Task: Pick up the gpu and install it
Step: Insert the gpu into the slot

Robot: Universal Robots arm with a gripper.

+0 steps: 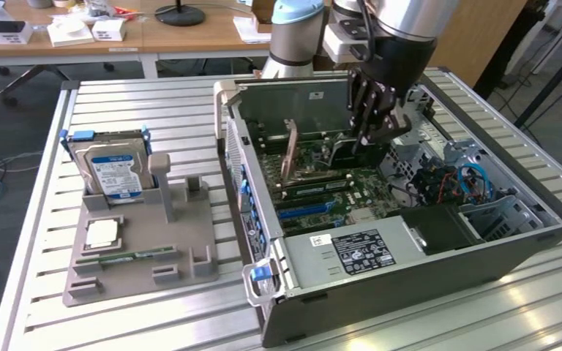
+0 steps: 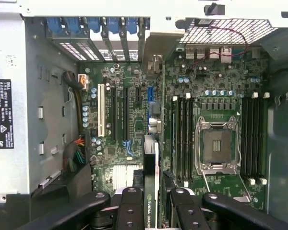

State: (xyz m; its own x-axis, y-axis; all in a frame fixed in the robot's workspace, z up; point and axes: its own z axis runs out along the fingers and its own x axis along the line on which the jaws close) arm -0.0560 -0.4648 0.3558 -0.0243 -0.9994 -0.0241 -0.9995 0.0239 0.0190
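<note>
The pick-up half looks done: the gripper (image 1: 374, 133) hangs inside the open computer case (image 1: 408, 281), and in the wrist view its fingers (image 2: 130, 211) pinch the gpu (image 2: 151, 160) between them, the card held on edge so that only its thin top side shows; it sits over the motherboard (image 2: 129, 158) in the case, in line with the long expansion slots (image 2: 119, 115) and pointing toward the blue-tabbed rear openings of the case (image 2: 93, 24); whether its connector has entered a slot cannot be told, so I judge the seating as not yet finished, since the fingers have not let go; white lettering on the card's edge reads "NVIDIA QUAD…", the rest cut off by the picture's bottom edge; a black label (image 2: 0, 115) on the case's power supply carries "DELL" plus small print too fine to read; outside the case, on the desk (image 1: 144, 102), a grey holder (image 1: 144, 241) carries a hard drive (image 1: 115, 174) with a blue label I cannot read, a processor chip (image 1: 102, 232) and a green memory stick (image 1: 125, 257).
</note>
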